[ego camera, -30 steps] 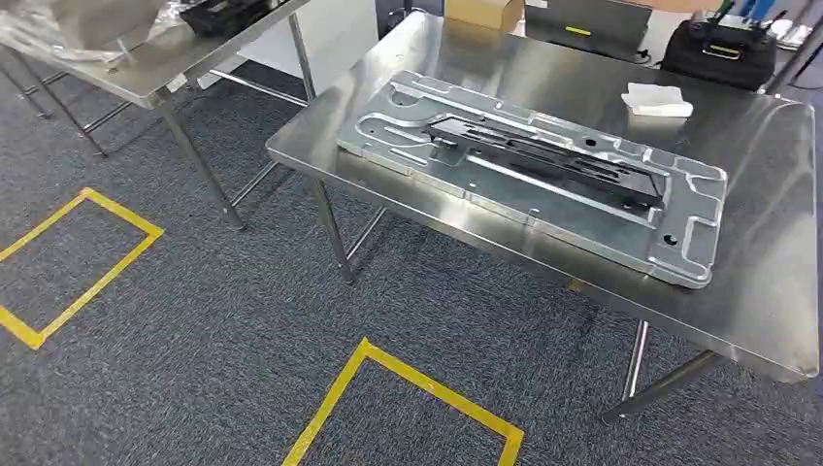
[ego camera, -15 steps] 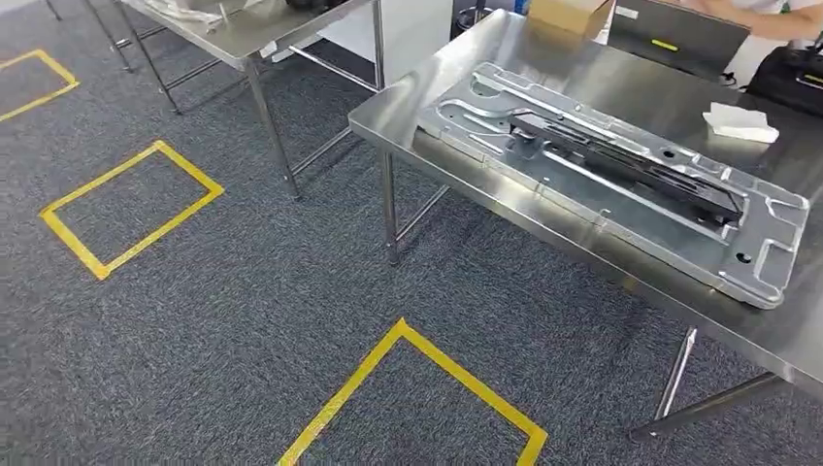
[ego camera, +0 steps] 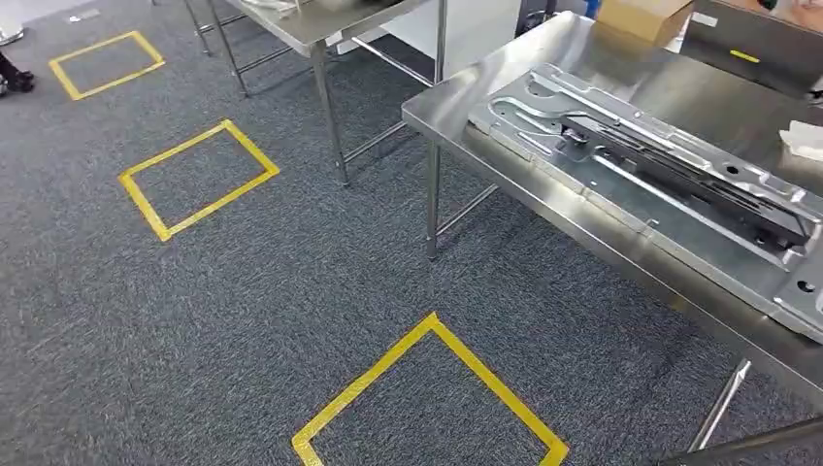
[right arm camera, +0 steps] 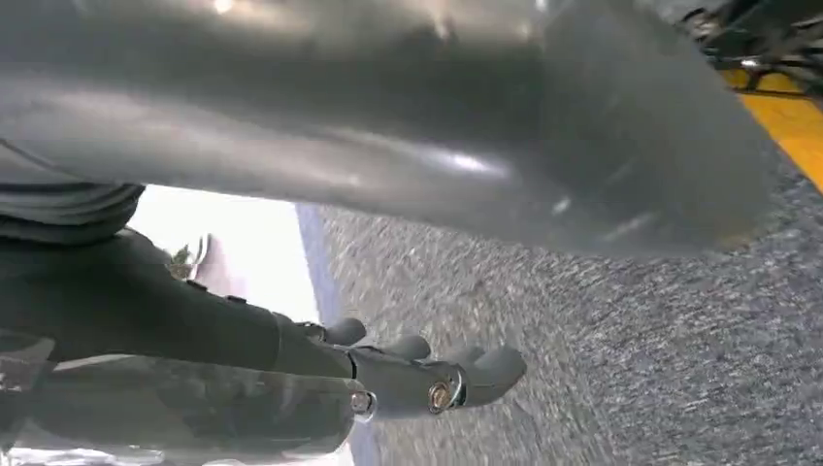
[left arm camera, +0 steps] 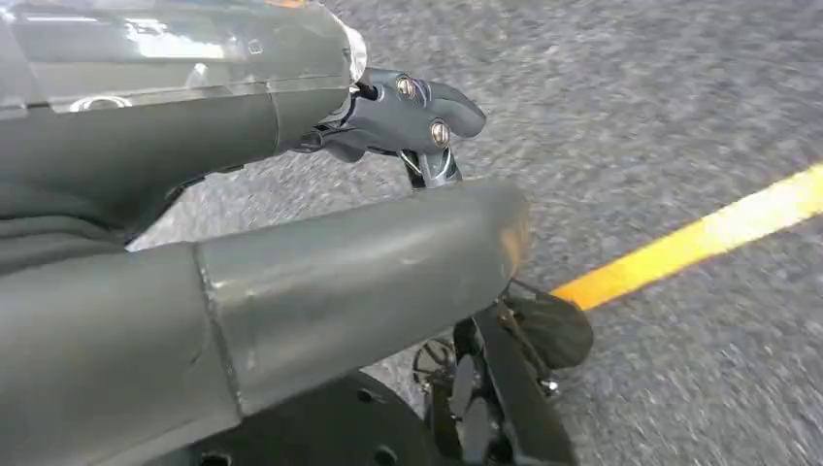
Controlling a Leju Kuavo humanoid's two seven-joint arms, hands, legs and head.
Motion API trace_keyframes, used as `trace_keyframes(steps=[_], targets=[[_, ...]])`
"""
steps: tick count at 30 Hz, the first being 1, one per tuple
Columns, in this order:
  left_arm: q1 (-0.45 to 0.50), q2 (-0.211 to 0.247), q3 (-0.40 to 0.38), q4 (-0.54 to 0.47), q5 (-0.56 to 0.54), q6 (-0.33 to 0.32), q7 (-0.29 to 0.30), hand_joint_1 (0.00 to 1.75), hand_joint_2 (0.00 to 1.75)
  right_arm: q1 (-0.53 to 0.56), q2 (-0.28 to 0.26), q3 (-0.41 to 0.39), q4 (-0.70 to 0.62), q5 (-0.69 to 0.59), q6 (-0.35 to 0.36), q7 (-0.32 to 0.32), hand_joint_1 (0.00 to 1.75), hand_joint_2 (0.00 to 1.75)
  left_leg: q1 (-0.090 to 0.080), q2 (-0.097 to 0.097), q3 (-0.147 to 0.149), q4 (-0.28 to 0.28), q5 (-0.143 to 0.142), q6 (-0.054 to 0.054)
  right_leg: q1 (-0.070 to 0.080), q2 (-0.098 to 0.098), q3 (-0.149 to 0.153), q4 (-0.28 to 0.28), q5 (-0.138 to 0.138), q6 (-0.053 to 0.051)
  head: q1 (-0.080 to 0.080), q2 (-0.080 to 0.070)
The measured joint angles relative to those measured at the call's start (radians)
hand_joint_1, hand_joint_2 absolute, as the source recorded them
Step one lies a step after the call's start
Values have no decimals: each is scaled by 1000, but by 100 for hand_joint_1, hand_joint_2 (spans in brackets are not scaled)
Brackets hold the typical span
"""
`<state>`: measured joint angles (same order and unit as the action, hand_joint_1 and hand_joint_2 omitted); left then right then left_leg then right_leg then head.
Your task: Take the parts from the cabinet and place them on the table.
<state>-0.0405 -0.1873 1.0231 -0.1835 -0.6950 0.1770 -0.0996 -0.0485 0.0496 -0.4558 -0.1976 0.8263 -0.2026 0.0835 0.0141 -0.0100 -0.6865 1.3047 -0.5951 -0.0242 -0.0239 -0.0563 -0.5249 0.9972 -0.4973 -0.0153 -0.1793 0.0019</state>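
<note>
Robot clear of the table, both robot hands empty, with a part already delivered.

Near, yellow tape squares mark grey carpet; left robot hand and right robot hand hang with fingers loosely apart, holding nothing. Farther right, the flat silver stamped-metal panel lies on the stainless steel table, close to its near edge, where a passing arm could likely snag it.
</note>
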Motion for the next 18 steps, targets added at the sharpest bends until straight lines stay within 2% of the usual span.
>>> trace_keyframes(steps=[1,2,3,4,5,8,9,10,11,12,13,14,15,16,17,18], targets=[[1,0,2,0,0,2,1,0,0,-1,2,3,0,0,1,0,0,0,3,5,34,-57,34,-2,-1,-12,0,1,1,2,0,0],[1,0,5,0,1,3,1,0,0,-3,5,6,0,0,1,2,0,0,4,14,86,-149,76,-2,-2,-23,1,1,1,5,0,0],[0,0,6,0,1,4,1,0,0,-4,7,6,0,1,1,3,0,0,5,39,139,-241,110,-1,-2,-33,4,2,0,9,0,0],[-3,-2,7,0,1,5,1,0,0,-4,8,8,0,3,1,4,0,0,-1,88,166,-303,99,3,3,-41,5,2,0,16,0,0],[-6,-2,9,0,3,7,1,0,0,-4,9,10,0,6,3,6,0,0,-7,73,164,-303,106,18,6,-49,4,4,0,25,1,0],[0,-8,21,0,19,43,16,0,0,-19,14,26,0,28,22,19,0,0,-12,48,148,-303,110,36,4,-70,7,0,5,44,0,0],[-1,-14,25,0,23,67,22,0,0,-21,16,32,0,37,27,24,0,0,-4,38,157,-313,121,48,-1,-63,4,7,-2,53,0,0],[-3,-23,28,0,32,95,26,0,0,-22,16,36,0,46,35,29,0,0,-7,32,153,-314,126,52,-3,-11,-5,31,-26,57,1,0],[-8,-31,33,0,39,121,29,0,0,-23,18,42,0,56,42,33,0,0,-8,23,147,-313,130,60,-4,24,-33,92,-72,55,1,0],[-12,-39,40,0,40,139,32,0,0,-23,19,50,0,64,49,40,0,0,-11,13,142,-313,133,64,-2,42,-71,176,-120,53,1,0],[-15,-48,45,0,45,149,34,0,0,-24,20,55,0,72,53,43,0,0,-15,1,138,-313,135,68,0,48,-108,256,-153,51,1,0],[-17,-53,48,0,53,161,35,0,0,-26,21,60,0,79,58,49,0,0,-18,-13,134,-311,137,69,2,50,-134,312,-166,49,1,0],[-19,-62,53,0,56,177,37,0,0,-30,21,68,0,89,64,53,0,0,-21,-29,133,-310,139,70,4,52,-137,316,-148,46,1,0],[-20,-68,58,0,58,190,42,0,0,-35,22,76,0,97,69,57,0,0,-22,-41,133,-308,139,70,6,54,-117,273,-112,41,1,0],[-22,-73,67,0,64,207,47,0,0,-41,23,85,0,106,75,61,0,0,-23,-56,134,-305,139,69,9,62,-78,192,-63,34,1,0],[-26,-77,71,0,70,217,50,0,0,-47,23,92,0,111,77,62,0,0,-24,-68,134,-303,139,68,10,82,-35,102,-18,27,1,0]])
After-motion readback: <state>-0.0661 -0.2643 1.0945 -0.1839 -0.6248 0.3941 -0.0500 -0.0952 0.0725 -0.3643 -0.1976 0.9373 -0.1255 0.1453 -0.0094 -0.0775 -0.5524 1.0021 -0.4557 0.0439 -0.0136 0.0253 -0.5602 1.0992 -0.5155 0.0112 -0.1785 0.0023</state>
